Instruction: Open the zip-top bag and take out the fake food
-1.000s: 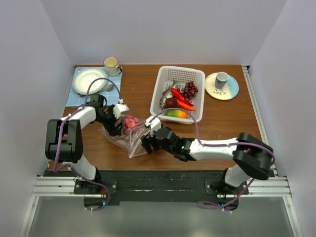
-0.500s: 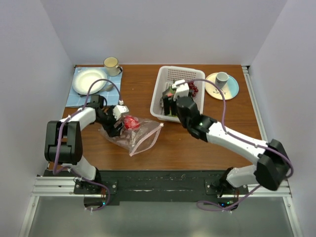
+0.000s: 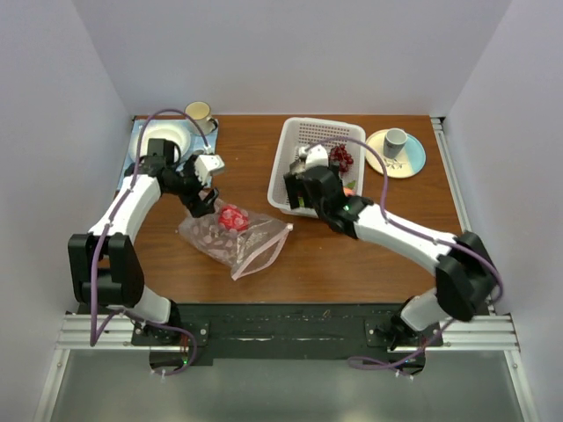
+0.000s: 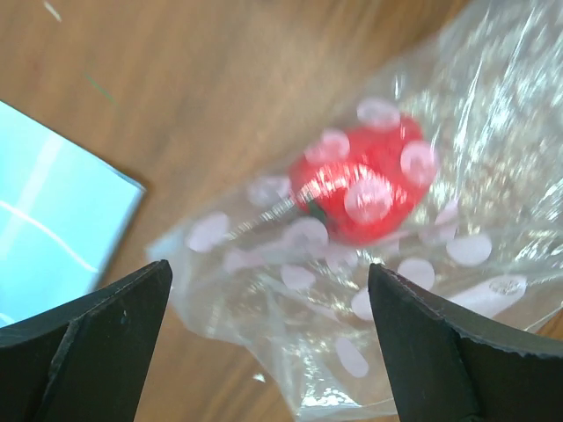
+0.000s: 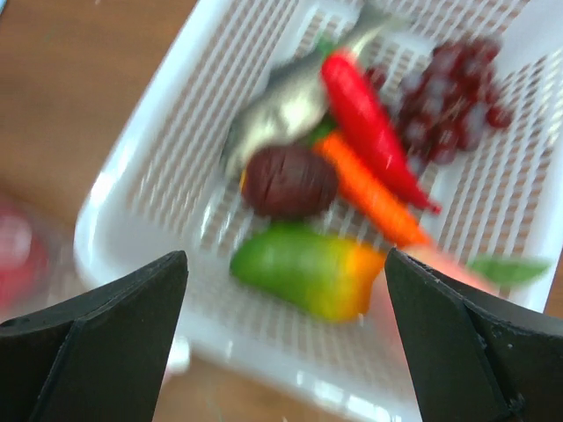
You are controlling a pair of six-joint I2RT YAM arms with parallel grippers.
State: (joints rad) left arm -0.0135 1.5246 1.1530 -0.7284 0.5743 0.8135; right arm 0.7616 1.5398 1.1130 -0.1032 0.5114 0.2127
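Left gripper (image 3: pixel 202 200): jaws spread wide, nothing between them. It hangs above the far-left end of the zip-top bag (image 3: pixel 251 246). From my left wrist I look down on crinkled plastic with pale dots.

Zip-top bag: lies on the wooden table (image 3: pixel 396 255), left of the white basket (image 3: pixel 352 132) and apart from it. The pink zip strip (image 3: pixel 274 244) runs along the bag's right-hand edge. I cannot tell whether the mouth is parted.

Inside the bag: one pink-red round fruit (image 4: pixel 352 189), at the far end, below my left fingers (image 4: pixel 106 343).

In the basket:
- red chili (image 5: pixel 369 123) lying alongside the orange carrot (image 5: pixel 374 193)
- dark grapes (image 5: pixel 449 92) toward the far right
- green-orange mango (image 5: pixel 303 268) closest to the near wall
- a dark round piece (image 5: pixel 288 182) just beyond the mango
- a silvery fish (image 5: pixel 277 110) further back

Right gripper (image 3: pixel 297 189): jaws just as wide apart and empty. It sits over the basket's near-left corner, looking down on the pile. This wrist view is blurred, so small detail is lost
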